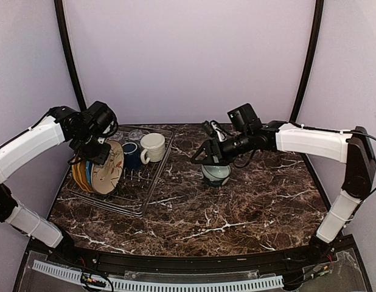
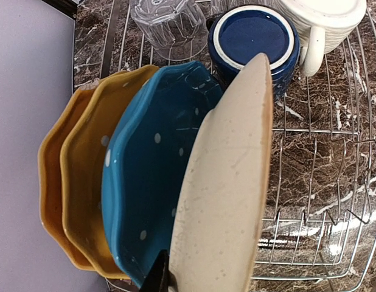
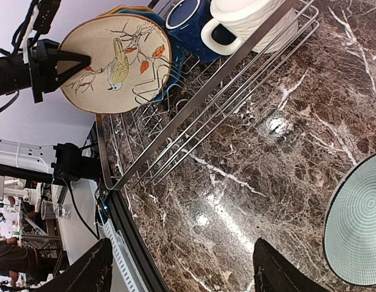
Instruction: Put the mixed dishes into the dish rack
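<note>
Across the whole scene spreads the dark marble table [image 1: 236,213]. On its left part lies the wire dish rack [image 1: 109,207]. Four plates stand on edge in the rack's left end: two yellow plates [image 2: 60,182] outermost, then a blue dotted plate [image 2: 151,170], then a cream plate [image 1: 109,170] painted with a bird on a branch. The left gripper [image 1: 100,152] is clenched on the cream plate's upper rim, one dark finger [image 2: 157,274] showing between it and the blue plate. Right of the rack, the pale green bowl [image 1: 216,174] sits on the bare table. The right gripper [image 1: 206,159] hovers just above it, fingers spread wide and holding nothing. At the rack's far end stand a cream ribbed mug [image 1: 153,147] and a navy mug [image 1: 131,155], both upside down and side by side. A clear glass tumbler [image 2: 167,24] is just beyond the navy mug.
</note>
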